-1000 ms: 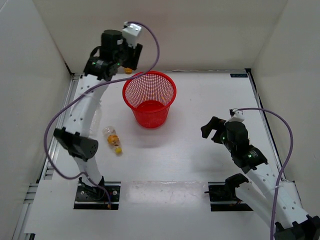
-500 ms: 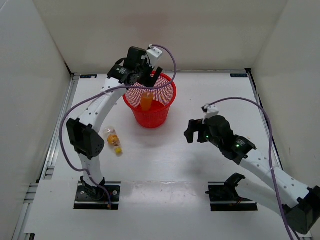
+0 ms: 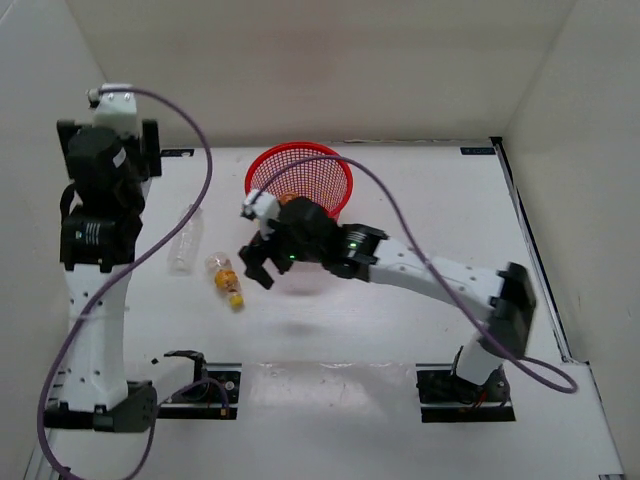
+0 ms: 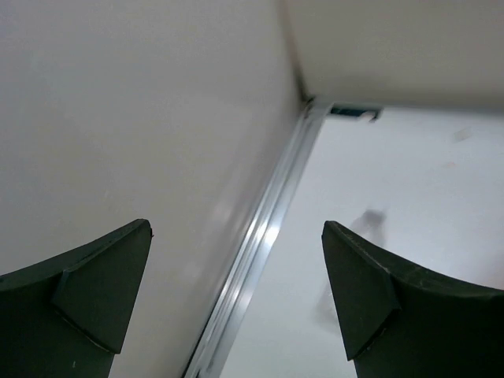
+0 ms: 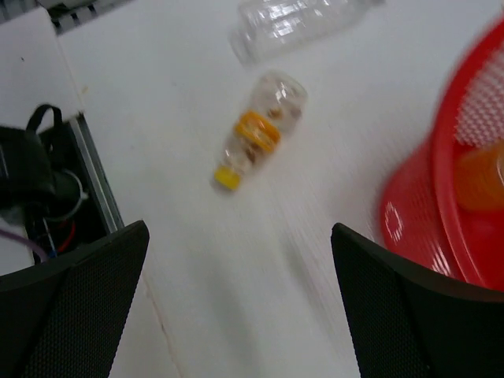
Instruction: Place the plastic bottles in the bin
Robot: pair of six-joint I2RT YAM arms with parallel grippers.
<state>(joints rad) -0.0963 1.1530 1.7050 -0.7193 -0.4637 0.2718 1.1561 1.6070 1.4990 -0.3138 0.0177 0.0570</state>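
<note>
The left gripper [image 4: 236, 244] and right gripper [image 5: 240, 244] are spread wide, empty. The clear bottle [image 3: 185, 240] and yellow bottle [image 3: 227, 280] lie near the table's [image 3: 430, 200] left edge.

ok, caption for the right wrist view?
Open right gripper near small yellow-capped clear plastic bottle lying beside round red mesh bin.

Right arm [image 3: 420, 270] stretched right across the bin [image 3: 318, 178], hiding its lower half and base from above. Inside, a sliver of orange shape [image 3: 287, 198], too small to name. Right wrist view is smeared: the bin runs off the right edge, the clear bottle [image 5: 291, 24] is chopped by the top edge, and the small bottle [image 5: 256, 138] has an unreadable label. Right fingers [image 5: 71, 307] are cut by the bottom edge. Left fingers [image 4: 79, 307] are cut likewise, and there's a dark smudge [image 4: 366, 220] on the table [image 4: 425, 173], can't tell what.
</note>
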